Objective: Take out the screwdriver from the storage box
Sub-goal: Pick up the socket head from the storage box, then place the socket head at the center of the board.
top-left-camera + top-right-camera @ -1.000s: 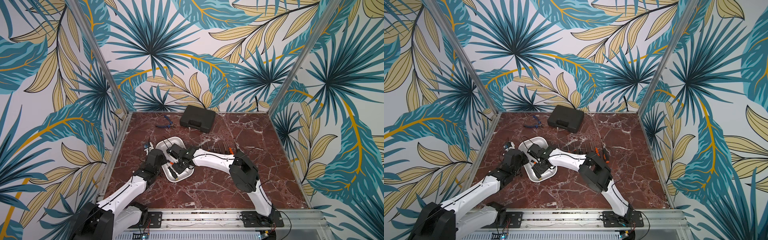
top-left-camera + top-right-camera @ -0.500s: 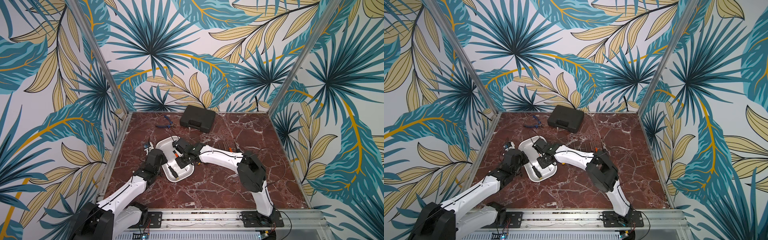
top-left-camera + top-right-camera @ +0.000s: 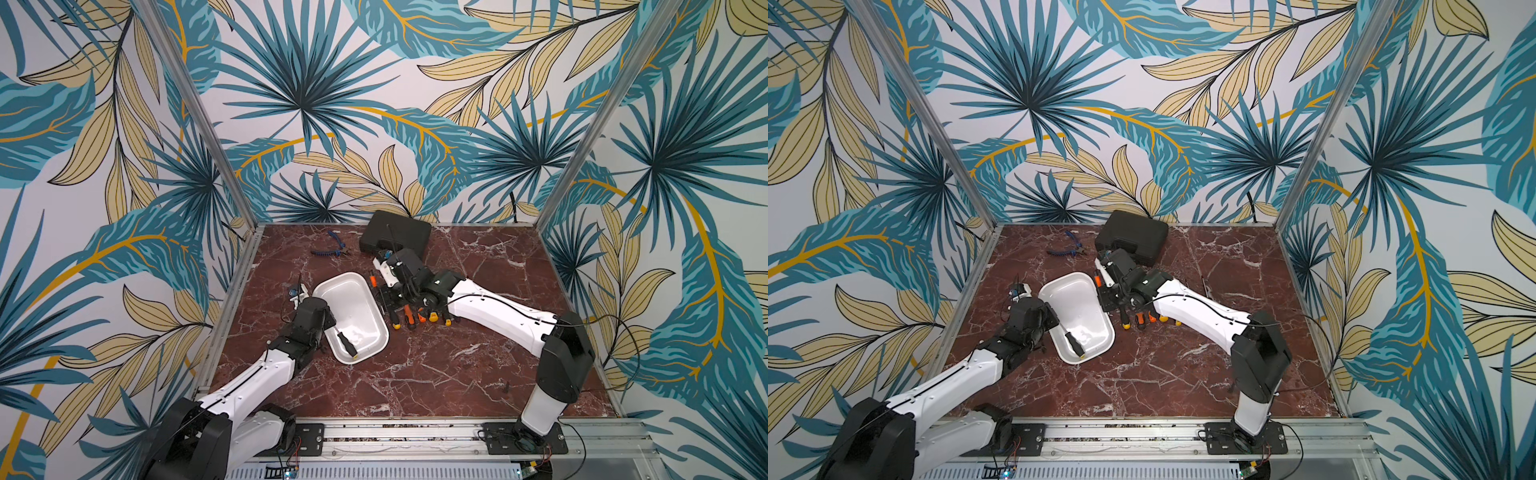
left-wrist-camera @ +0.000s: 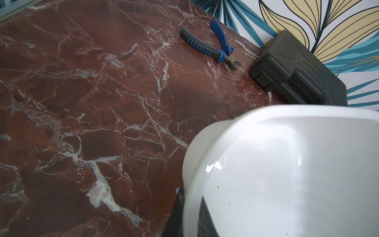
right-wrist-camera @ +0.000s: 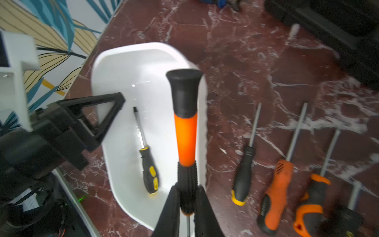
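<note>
**On the red worktop (image 3: pixel 415 374), an orange screwdriver (image 5: pixel 185 139) is hanging at the edge of the storage box (image 3: pixel 353 299)**

Leafy walls are standing all around. The left end effector (image 3: pixel 328 322) is pinching the box's rim, probably so the box is not sliding. The right end effector (image 5: pixel 187 190) is squeezing tight on the orange screwdriver, and its handle is poking out past the jaws. It is likely heading for the row of screwdrivers (image 3: pixel 415 318) lying just beside the box. A black-and-yellow screwdriver (image 5: pixel 147 170) is lying inside the box, apart from both.
</note>
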`<move>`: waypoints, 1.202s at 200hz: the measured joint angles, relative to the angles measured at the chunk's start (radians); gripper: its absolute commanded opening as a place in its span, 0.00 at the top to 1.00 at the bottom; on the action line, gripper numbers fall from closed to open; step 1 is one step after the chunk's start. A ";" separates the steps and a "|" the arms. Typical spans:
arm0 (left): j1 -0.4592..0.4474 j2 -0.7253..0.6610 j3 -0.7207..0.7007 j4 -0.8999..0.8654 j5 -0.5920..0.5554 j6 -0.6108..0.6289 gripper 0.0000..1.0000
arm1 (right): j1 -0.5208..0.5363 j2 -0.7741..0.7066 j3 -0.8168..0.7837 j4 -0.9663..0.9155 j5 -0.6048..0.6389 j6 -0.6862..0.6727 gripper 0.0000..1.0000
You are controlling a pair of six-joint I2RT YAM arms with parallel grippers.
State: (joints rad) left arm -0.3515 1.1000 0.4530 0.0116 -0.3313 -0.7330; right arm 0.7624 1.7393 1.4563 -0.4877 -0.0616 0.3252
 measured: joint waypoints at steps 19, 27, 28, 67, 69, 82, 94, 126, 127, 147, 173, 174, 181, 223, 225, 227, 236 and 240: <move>0.000 0.000 0.000 0.000 0.001 0.000 1.00 | -0.119 -0.052 -0.079 -0.021 0.014 -0.016 0.92; 0.000 0.000 0.000 0.001 0.001 0.000 1.00 | -0.169 -0.069 -0.106 -0.035 0.025 -0.028 0.92; 0.000 0.000 0.000 0.001 0.001 0.000 1.00 | -0.173 -0.070 -0.108 -0.037 0.027 -0.030 0.92; 0.000 0.009 0.000 0.014 0.008 0.000 1.00 | -0.357 -0.093 -0.178 -0.111 0.080 -0.109 0.92; 0.000 0.010 0.000 0.015 0.008 0.000 1.00 | -0.366 -0.093 -0.181 -0.114 0.081 -0.113 0.92; 0.001 0.012 0.000 0.019 0.012 0.000 1.00 | -0.417 -0.093 -0.192 -0.138 0.090 -0.136 0.92; 0.001 0.013 0.000 0.021 0.015 0.000 1.00 | -0.464 -0.086 -0.193 -0.154 0.098 -0.155 0.92; 0.002 0.013 0.000 0.021 0.019 0.000 1.00 | -0.554 -0.027 -0.188 -0.195 0.139 -0.201 0.92; 0.002 0.013 0.000 0.021 0.019 0.000 1.00 | -0.555 -0.025 -0.188 -0.196 0.140 -0.202 0.92; 0.003 0.013 0.000 0.021 0.019 0.000 1.00 | -0.594 0.019 -0.181 -0.225 0.171 -0.224 0.92; 0.006 0.013 0.000 0.021 0.022 0.000 1.00 | -0.647 0.035 -0.164 -0.256 0.198 -0.245 0.92; 0.006 0.013 0.000 0.021 0.022 0.000 1.00 | -0.650 0.035 -0.163 -0.257 0.200 -0.246 0.92; 0.006 0.013 0.000 0.021 0.022 0.000 1.00 | -0.665 0.035 -0.155 -0.262 0.205 -0.251 0.92; 0.006 0.014 0.000 0.022 0.023 0.000 1.00 | -0.728 0.058 -0.093 -0.285 0.227 -0.277 0.92; 0.006 0.014 0.000 0.022 0.023 0.000 1.00 | -0.729 0.062 -0.090 -0.286 0.227 -0.278 0.92; 0.006 0.015 0.000 0.023 0.023 0.000 1.00 | -0.729 0.066 -0.087 -0.286 0.228 -0.280 0.92; 0.006 0.019 0.000 0.025 0.024 0.000 1.00 | -0.730 0.088 -0.081 -0.286 0.232 -0.286 0.92; 0.007 0.021 0.000 0.026 0.025 -0.001 1.00 | -0.730 0.098 -0.081 -0.287 0.233 -0.289 0.92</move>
State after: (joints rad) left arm -0.3447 1.1210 0.4530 0.0376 -0.3061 -0.7338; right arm 0.0322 1.8378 1.3754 -0.7750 0.1719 0.0364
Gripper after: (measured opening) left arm 0.096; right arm 0.138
